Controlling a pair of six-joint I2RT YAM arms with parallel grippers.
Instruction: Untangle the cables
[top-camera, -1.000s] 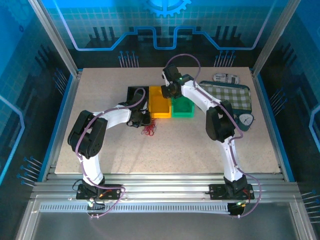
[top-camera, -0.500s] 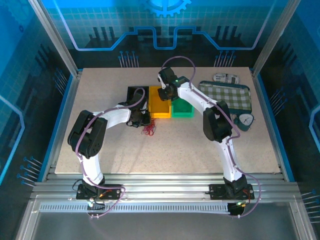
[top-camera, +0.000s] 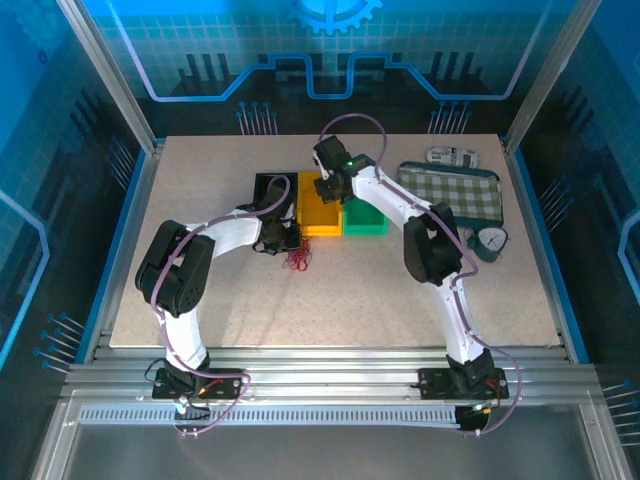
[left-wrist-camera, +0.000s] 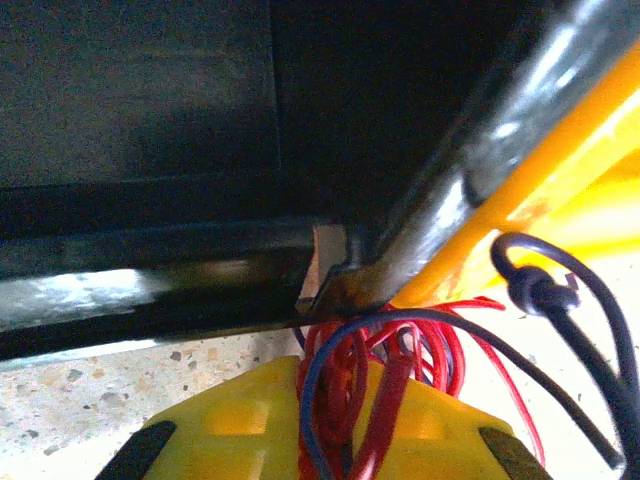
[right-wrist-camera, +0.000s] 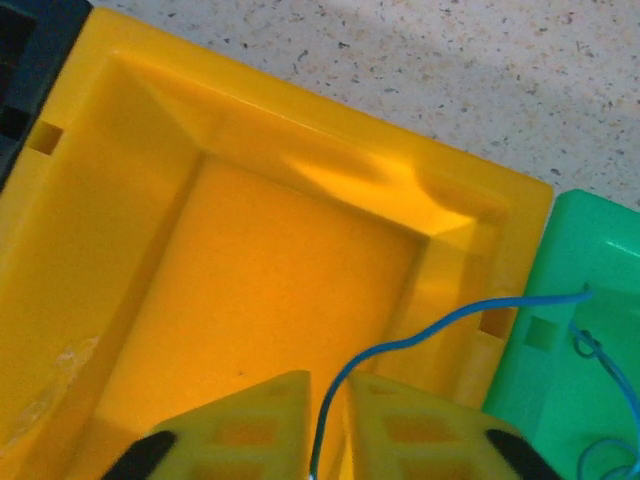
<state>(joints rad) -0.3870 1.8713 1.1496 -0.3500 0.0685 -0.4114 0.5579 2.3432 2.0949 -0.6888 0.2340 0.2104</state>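
Status: the cable bunch (left-wrist-camera: 352, 375) (red + dark-blue strands) is being clamped by the L fingers (left-wrist-camera: 225, 425), which are being pressed shut on it at bench (top-camera: 350, 300) level. The bunch is lying just beside the near corner where the black bin (left-wrist-camera: 150, 100) and yellow bin (right-wrist-camera: 300, 98) meet. In the top view, loose red loops are being trailed on the near side of the L fingers.

One blue cable (right-wrist-camera: 400, 345) is being closed on by the R fingers (right-wrist-camera: 255, 420), down to a narrow slot above the yellow bin. Its long axis is being run to the right, across the bin wall; the free end is being rested in the green bin (right-wrist-camera: 590, 250).

Key relation: the bunch is lying left of and nearer than the R fingers, w/ the L arm closer. Judgement: a pull is being set up along the blue strand's axis, away from the bunch. Whether that strand is joined to the bunch cannot be told
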